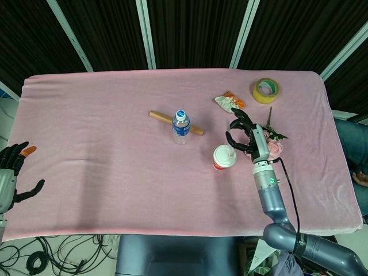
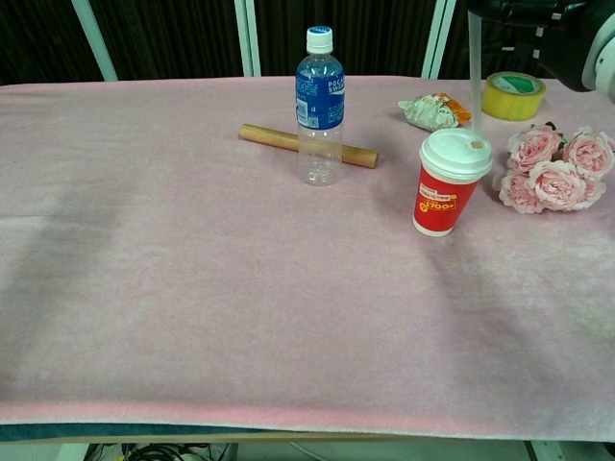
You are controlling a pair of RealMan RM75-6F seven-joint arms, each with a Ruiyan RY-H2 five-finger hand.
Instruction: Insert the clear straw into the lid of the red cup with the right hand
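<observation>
Open pink cloth (image 2: 192,307) is seen left of the red cup (image 2: 447,187); its right is hemmed by roses (image 2: 555,171), with snack packet (image 2: 432,110) and tape roll (image 2: 514,94) behind.

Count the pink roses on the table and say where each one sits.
About 4 roses, clustered right of the red cup: one at the back left, one at the back right, two in front. The chest view shows them best; others may be hidden.

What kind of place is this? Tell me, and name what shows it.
Probably a robot test setup, not a home: dark panelled backdrop, loose cables on the floor, and unrelated props on a pink cloth-covered table.
</observation>
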